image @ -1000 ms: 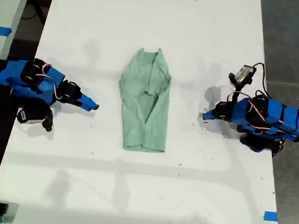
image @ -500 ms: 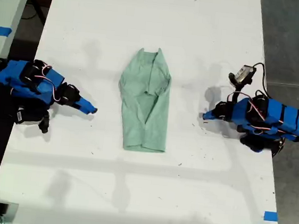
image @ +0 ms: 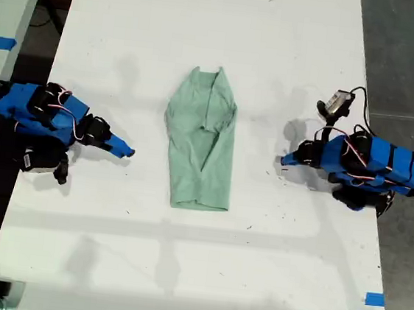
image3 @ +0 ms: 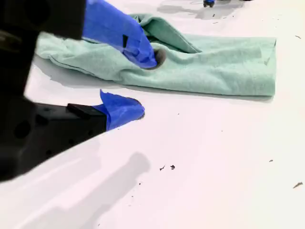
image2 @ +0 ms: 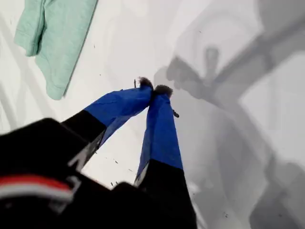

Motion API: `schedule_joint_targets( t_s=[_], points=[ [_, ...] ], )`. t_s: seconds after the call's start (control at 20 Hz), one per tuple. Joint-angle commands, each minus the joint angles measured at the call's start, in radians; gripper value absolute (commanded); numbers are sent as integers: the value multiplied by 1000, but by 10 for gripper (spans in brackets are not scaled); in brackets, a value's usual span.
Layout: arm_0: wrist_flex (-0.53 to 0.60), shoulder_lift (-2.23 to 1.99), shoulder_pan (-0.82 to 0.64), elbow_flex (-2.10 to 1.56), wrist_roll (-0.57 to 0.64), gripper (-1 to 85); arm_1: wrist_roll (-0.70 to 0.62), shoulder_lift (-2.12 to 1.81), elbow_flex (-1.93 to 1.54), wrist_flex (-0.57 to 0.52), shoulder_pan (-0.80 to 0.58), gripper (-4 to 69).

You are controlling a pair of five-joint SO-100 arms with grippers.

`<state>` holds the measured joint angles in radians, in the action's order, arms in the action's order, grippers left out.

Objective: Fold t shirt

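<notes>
T shirt point(image: 201, 143): soft, light and limp; best taken by a hem corner.
My first gripper point(image2: 153, 88): closed, empty, apart from the t shirt.
My second gripper point(image3: 142, 86): open, empty, near the t shirt.

No readable text, labels, brands or numbers anywhere; t shirt point(image: 200, 142) is plain, table point(image: 180, 271) bare white, blue tape bits point(image: 375, 298) unmarked.

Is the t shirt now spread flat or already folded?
Partly folded: the t shirt is a narrow strip on the table, its sides turned inward over the middle.
</notes>
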<state>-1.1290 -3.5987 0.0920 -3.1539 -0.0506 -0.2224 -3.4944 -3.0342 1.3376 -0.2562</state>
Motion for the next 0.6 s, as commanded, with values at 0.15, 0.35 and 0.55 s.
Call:
schedule_joint_targets(
  t_s=[0.15,0.35,0.55],
  points=[
    [2,-6,11,21,-3,135,2,-14,-40,5,-9,14],
    [2,-6,11,21,-3,135,-3,-14,-37,5,-3,14],
    [2,-6,11,21,-3,135,-12,-14,-37,2,-9,14]
  ],
)
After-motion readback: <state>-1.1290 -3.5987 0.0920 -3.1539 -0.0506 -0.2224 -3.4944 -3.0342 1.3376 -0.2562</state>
